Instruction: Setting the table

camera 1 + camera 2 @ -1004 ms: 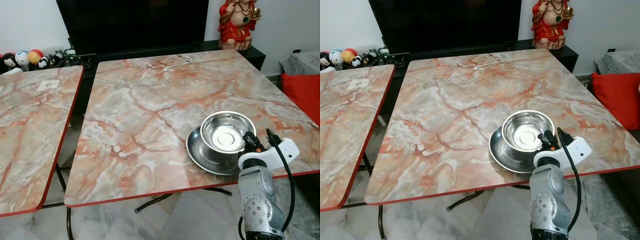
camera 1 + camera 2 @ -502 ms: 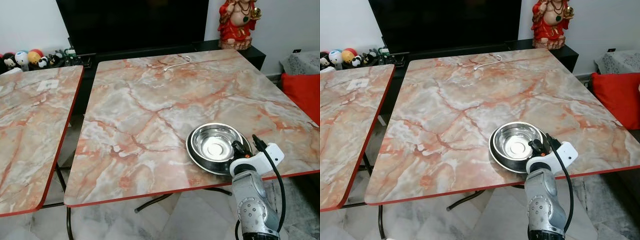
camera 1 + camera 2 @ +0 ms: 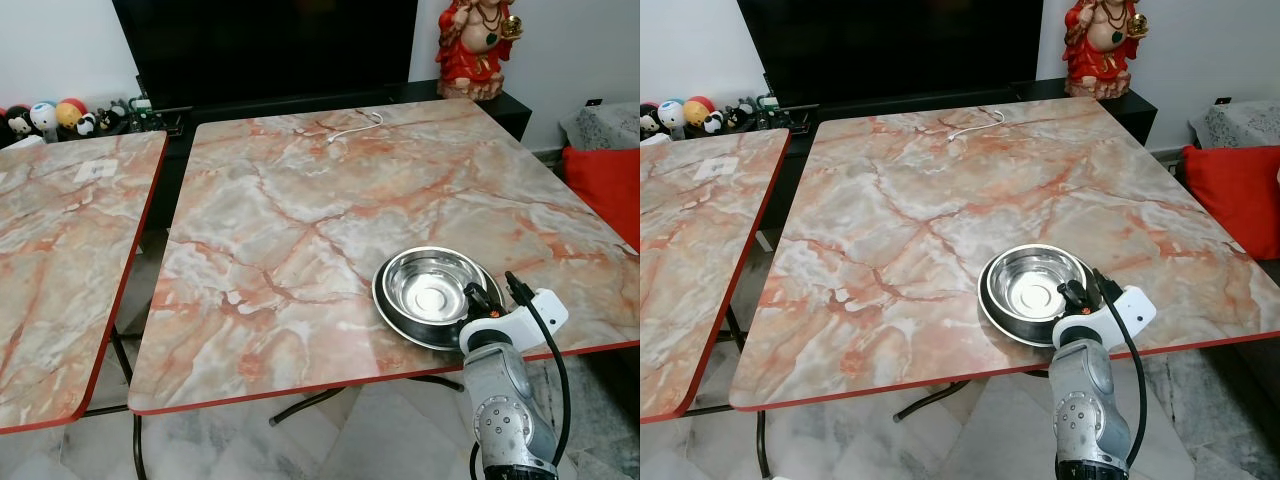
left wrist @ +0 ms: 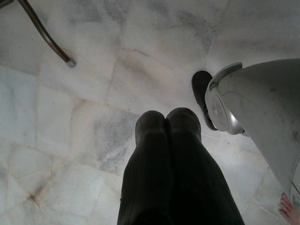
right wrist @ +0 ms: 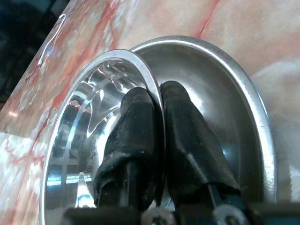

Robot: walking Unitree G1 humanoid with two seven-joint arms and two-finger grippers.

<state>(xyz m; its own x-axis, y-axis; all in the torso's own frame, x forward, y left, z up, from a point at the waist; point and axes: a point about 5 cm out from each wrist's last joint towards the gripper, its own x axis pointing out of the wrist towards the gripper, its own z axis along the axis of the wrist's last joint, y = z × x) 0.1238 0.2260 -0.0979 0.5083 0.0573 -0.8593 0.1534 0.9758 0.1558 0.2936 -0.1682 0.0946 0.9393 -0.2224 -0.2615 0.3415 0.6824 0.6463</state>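
A steel bowl (image 3: 428,288) sits inside a shallow steel plate (image 3: 386,306) near the front right edge of the marble table (image 3: 300,200). My right gripper (image 3: 472,298) is at the bowl's near side. In the right wrist view the right gripper (image 5: 157,91) is shut on the bowl's rim (image 5: 140,65), one finger inside the bowl and one outside over the plate (image 5: 234,108). The left gripper (image 4: 166,119) hangs idle over the floor, fingers shut on nothing.
A second marble table (image 3: 60,240) stands to the left with a gap between. A white cable (image 3: 355,125) lies at the table's far edge. Behind are a red statue (image 3: 478,40), small toys (image 3: 50,115) and a red cushion (image 3: 605,185). A table leg (image 4: 44,33) crosses the tiled floor.
A second ago the bowl was held above the plate; the right gripper then lowered it into the plate. Almost nothing has moved in the last half second.
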